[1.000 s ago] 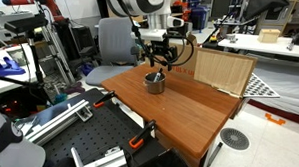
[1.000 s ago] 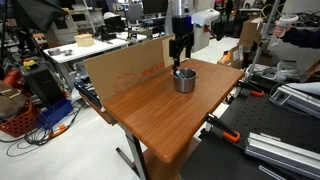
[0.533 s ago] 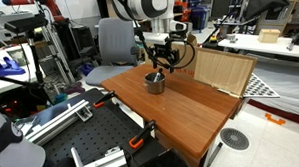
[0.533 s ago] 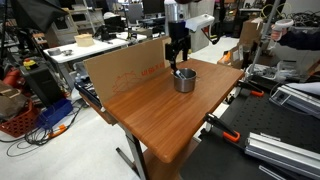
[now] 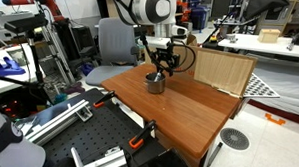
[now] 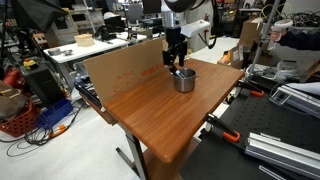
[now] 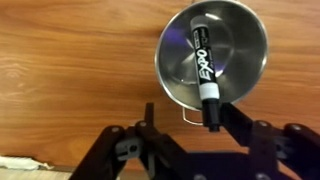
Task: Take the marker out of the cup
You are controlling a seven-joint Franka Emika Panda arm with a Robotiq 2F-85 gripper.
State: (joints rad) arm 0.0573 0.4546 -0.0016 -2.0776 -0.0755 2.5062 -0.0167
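One gripper, jaws spread wide, empty, above the cup.
The marker leans inside, one end over the rim.

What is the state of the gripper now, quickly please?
The gripper: open, holding nothing; the marker leans inside the cup.

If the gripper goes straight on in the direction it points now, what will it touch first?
Probably the dark end of the marker, which leans over the near rim of the cup; that rim comes next. Depth is unclear.
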